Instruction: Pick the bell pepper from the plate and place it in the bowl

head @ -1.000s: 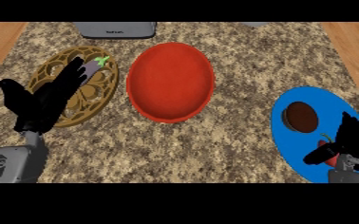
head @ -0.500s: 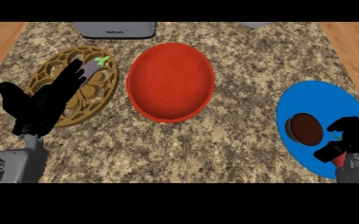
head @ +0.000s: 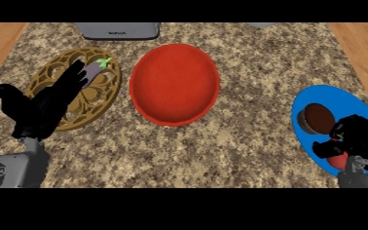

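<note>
A speckled stone counter (head: 251, 78) seen from steeply above. In the middle sits a red bowl (head: 174, 84), holding nothing visible.

At the right edge lies a blue plate (head: 309, 102). On it, just beyond the fingertips of the right hand (head: 348, 136), rests a round brown item (head: 316, 118), too indistinct to name. The right hand comes in from the lower right corner and lies over the near part of the plate. Its fingers are curled inward. A patch of red (head: 334, 160) shows beneath them, toward the wrist side, and appears to be the bell pepper, mostly hidden by the hand. Whether the fingers actually clasp it or only curl above it cannot be told. The pepper is on the blue plate, well apart from the bowl.

At the left sits a golden openwork trivet (head: 101, 90), round with cut-out patterns. A small purple eggplant (head: 93, 70) with a green stem lies on its far part. The left hand (head: 43, 107) comes in from the lower left, its straight fingers stretched up across the trivet, close together, with the tips reaching the eggplant; the thumb sticks out to the left, off the trivet. The hand holds nothing.

Beyond the fingertips of the left hand, at the counter's far edge, is a grey appliance (head: 119, 30), only partly in view.
</note>
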